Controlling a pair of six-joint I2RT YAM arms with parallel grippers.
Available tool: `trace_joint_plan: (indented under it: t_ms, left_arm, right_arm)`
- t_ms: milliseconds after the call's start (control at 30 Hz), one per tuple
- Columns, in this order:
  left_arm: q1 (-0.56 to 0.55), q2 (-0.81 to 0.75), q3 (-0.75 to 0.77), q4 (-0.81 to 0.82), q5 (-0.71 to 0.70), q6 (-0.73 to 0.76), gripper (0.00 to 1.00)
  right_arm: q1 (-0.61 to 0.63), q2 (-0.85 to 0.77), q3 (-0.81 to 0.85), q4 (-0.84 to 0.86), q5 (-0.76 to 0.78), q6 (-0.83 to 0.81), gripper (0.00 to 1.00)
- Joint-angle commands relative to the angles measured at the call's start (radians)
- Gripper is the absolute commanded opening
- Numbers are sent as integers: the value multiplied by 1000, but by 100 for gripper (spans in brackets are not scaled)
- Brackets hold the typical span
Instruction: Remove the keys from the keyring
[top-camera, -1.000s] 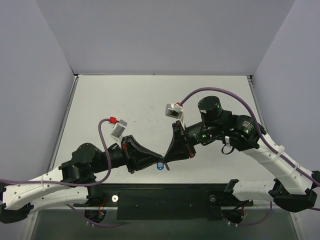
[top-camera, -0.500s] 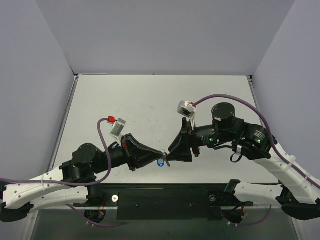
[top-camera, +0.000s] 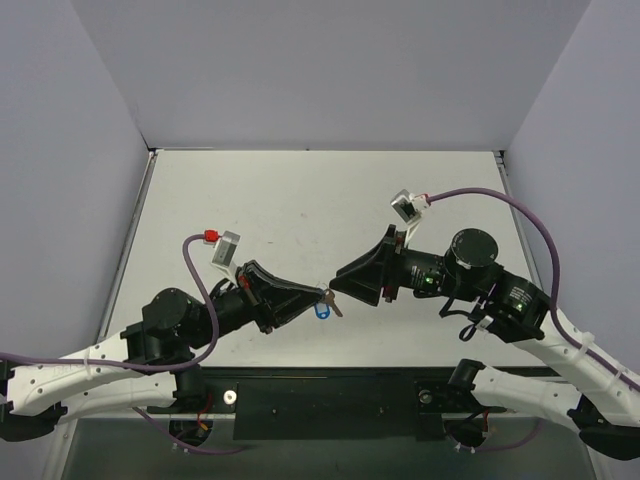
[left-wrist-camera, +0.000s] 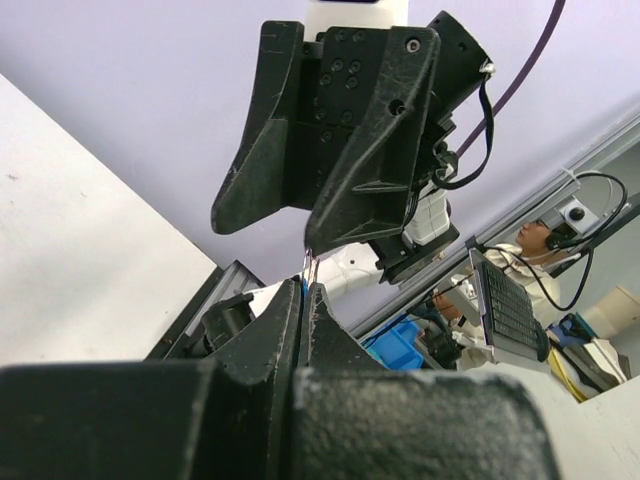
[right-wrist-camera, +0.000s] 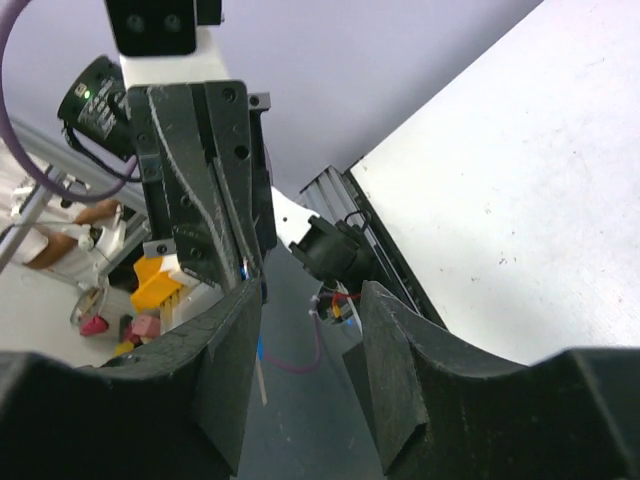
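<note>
My left gripper (top-camera: 322, 295) is shut on the keyring, held above the table near its front middle. The blue tag (top-camera: 321, 310) hangs just under the fingertips. A tiny silver-grey key (top-camera: 336, 309) sticks out beside the tag. In the left wrist view my left gripper (left-wrist-camera: 305, 288) pinches a blue sliver and a thin metal ring (left-wrist-camera: 311, 264). My right gripper (top-camera: 336, 284) is open, its tips right beside the left tips. In the right wrist view its fingers (right-wrist-camera: 385, 330) stand wide apart with nothing between them, and the left gripper (right-wrist-camera: 200, 190) is close by.
The white table (top-camera: 300, 200) has grey walls at the back and both sides. A black base rail (top-camera: 330, 395) runs along the near edge. Purple cables (top-camera: 500, 200) loop over both arms.
My right arm has swung to the right and its gripper now points left at the left gripper's tips. My left gripper has lifted the keyring slightly away from the near edge.
</note>
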Motion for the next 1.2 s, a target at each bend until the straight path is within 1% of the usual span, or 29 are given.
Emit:
trace_joint_plan:
  t_ms: [0, 200, 433, 600, 1000, 1067, 1167]
  left_arm:
    - [-13, 8, -1, 88, -51, -4, 0]
    - [-24, 26, 14, 97, -96, 5, 0]
    - [-25, 9, 11, 97, -162, -6, 0]
    - [-25, 19, 17, 114, -165, -9, 0]
    - [-25, 35, 37, 134, -171, -1, 0]
    - [-25, 37, 38, 137, -171, -3, 0]
    - [-25, 36, 34, 152, -171, -1, 0]
  right_arm:
    - [1, 9, -2, 163, 57, 75, 39]
    - [22, 14, 10, 186, 59, 75, 35]
    - [25, -18, 4, 196, 91, 73, 35]
    - [33, 2, 7, 216, 68, 89, 33]
    - [71, 28, 13, 215, 76, 67, 31]
    - [77, 32, 15, 216, 74, 64, 27]
    - [85, 37, 19, 213, 74, 58, 24]
